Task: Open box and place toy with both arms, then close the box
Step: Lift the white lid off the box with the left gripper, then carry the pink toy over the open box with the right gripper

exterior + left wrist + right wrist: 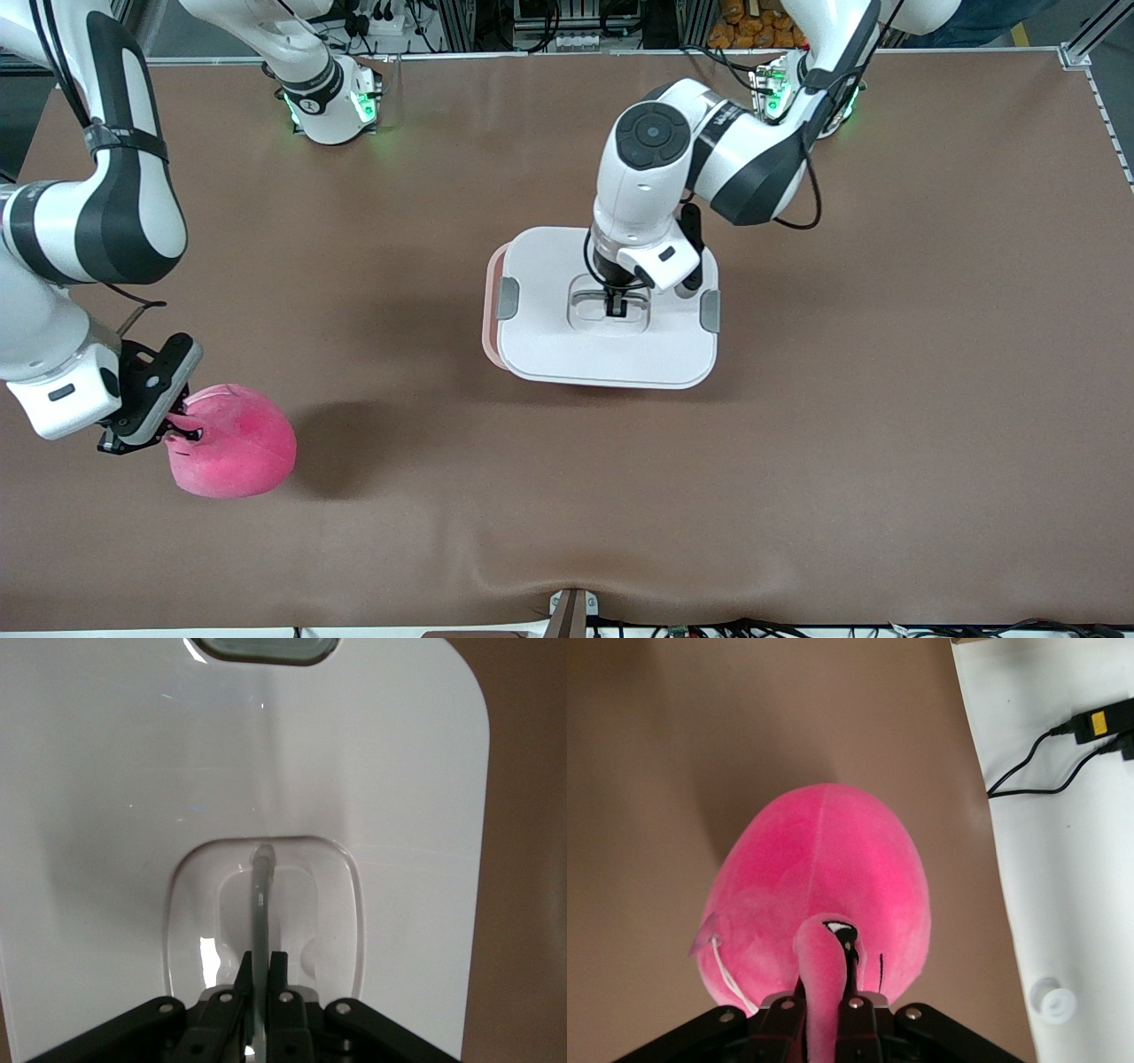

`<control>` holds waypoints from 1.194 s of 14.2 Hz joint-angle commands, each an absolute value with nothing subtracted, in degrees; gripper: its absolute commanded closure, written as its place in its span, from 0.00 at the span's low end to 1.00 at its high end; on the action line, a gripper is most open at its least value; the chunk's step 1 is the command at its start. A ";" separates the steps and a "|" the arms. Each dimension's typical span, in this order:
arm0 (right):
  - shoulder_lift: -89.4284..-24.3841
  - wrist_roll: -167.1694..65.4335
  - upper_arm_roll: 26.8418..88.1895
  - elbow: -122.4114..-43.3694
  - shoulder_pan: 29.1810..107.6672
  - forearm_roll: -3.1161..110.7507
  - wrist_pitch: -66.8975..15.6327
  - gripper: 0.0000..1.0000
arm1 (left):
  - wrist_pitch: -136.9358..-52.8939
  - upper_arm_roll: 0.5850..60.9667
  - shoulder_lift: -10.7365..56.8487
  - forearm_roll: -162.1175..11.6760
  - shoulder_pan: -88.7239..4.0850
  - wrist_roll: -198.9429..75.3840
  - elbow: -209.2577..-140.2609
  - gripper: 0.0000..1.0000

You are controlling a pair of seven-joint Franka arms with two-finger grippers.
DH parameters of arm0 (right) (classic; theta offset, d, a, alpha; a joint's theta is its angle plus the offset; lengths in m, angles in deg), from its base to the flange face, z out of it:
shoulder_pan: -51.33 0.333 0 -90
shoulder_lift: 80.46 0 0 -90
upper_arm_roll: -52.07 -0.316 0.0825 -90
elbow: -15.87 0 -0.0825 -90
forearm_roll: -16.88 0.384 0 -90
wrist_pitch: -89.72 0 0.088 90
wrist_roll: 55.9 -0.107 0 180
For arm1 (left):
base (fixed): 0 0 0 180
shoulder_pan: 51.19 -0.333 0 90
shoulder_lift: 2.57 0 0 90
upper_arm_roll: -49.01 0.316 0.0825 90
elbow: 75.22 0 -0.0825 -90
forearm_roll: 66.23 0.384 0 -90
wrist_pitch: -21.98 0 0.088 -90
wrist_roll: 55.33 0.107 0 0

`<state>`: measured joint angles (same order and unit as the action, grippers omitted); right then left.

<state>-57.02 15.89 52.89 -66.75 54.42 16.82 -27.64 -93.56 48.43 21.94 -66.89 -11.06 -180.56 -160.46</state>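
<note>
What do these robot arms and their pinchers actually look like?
Both arms are glossy white shells with black bands and round black joint caps. Thin black cables loop beside the wrists. Green lights glow at both bases. The left gripper and right gripper are small and black, with slim fingers on screwed brackets.

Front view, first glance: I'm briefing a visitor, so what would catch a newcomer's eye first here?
Probably the hot-pink toy at the right arm's end of the table, with the right tool shut on its neck. Next, the white lid held above the pink box mid-table, where the left tool is shut on the clear handle in the lid's recess.
</note>
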 commanded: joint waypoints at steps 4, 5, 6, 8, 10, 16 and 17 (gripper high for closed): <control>-58.92 -0.76 52.95 -65.87 58.00 18.03 -20.06 1.00 | -89.81 48.75 14.32 -65.79 -17.78 -175.66 -162.32 1.00; -59.10 -3.49 52.95 -65.87 58.70 18.03 -18.92 1.00 | -89.73 48.75 13.09 -65.79 -19.27 -173.65 -162.50 1.00; -59.62 -6.21 52.86 -65.87 59.40 18.03 -18.04 1.00 | -89.72 48.75 11.95 -65.79 -20.68 -171.45 -162.85 1.00; -59.98 -11.66 52.86 -65.87 61.51 18.11 -16.46 1.00 | -89.72 48.75 9.31 -65.70 -22.62 -169.77 -164.16 1.00; -60.59 -18.60 52.86 -65.87 63.36 18.11 -14.61 1.00 | -89.72 48.66 7.38 -65.70 -26.30 -166.97 -164.25 1.00; -60.68 -33.19 52.68 -65.78 67.92 20.21 -12.05 1.00 | -89.72 48.31 5.17 -65.97 -34.22 -155.80 -166.28 1.00; -60.68 -37.05 52.68 -65.78 68.63 22.40 -12.05 1.00 | -89.81 48.31 5.26 -66.05 -34.93 -153.87 -166.19 1.00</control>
<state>-59.63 -31.01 52.39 -65.76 66.96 19.03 -13.03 -89.56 49.19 6.96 -66.76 -33.48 -156.13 -164.54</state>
